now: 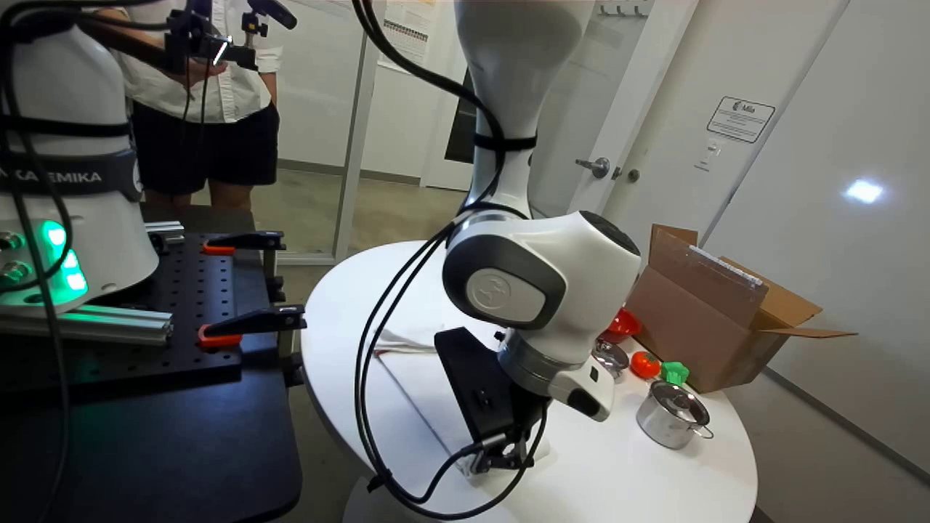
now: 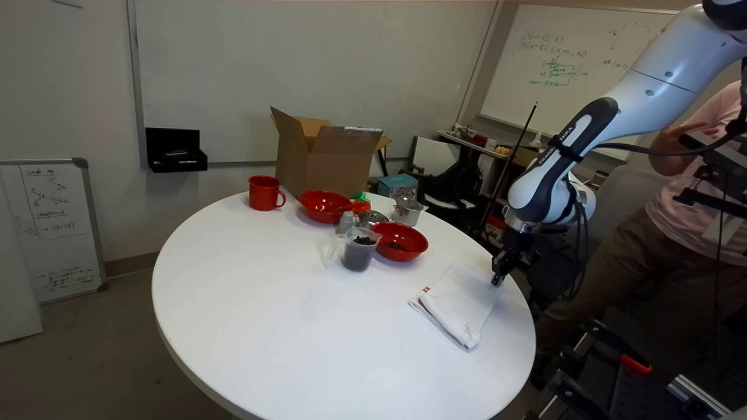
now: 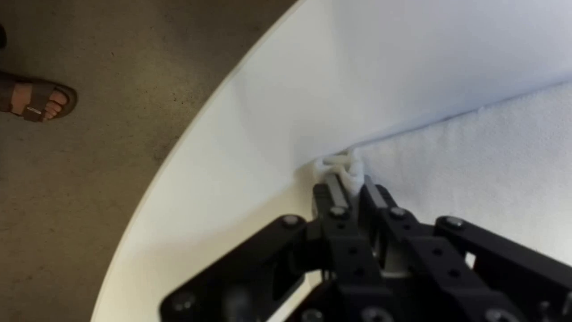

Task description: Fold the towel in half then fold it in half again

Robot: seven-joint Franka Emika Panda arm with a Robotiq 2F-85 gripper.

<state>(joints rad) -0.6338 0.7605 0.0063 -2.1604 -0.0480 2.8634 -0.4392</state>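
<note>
The white towel lies on the round table in a folded, layered shape, with red marks at one end in both exterior views. In the wrist view, a corner of the towel is bunched up between the fingertips of my gripper, whose jaws are nearly together around it. An exterior view has the gripper pointing down at the towel's end near the table's rim. Much of the towel is covered by the arm in an exterior view.
Close to the gripper runs the table edge, with a sandalled foot on the floor beyond. Red bowls, a measuring cup, a metal pot, a red mug and a cardboard box stand across the table.
</note>
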